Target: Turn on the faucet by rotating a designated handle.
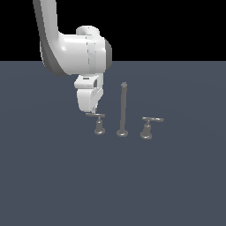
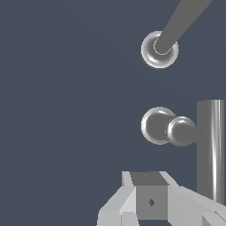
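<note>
The faucet stands on the dark floor as three grey metal pieces. Its tall thin spout post (image 1: 123,106) is in the middle, and its round foot shows in the wrist view (image 2: 160,49). The handle (image 1: 98,121), a flat bar on a slim stem with a small round base, is on the exterior view's left. It also shows in the wrist view (image 2: 211,145). My gripper (image 1: 93,112) is right at the bar's top, over its left part. In the wrist view my gripper (image 2: 151,196) has its fingers together with nothing between them, just beside the bar. I cannot tell if they touch.
The twin handle (image 1: 148,127) with the wider bell-shaped base stands on the exterior view's right of the spout post. The white arm (image 1: 75,53) comes down from the upper left. The flat dark floor (image 1: 53,176) stretches all around.
</note>
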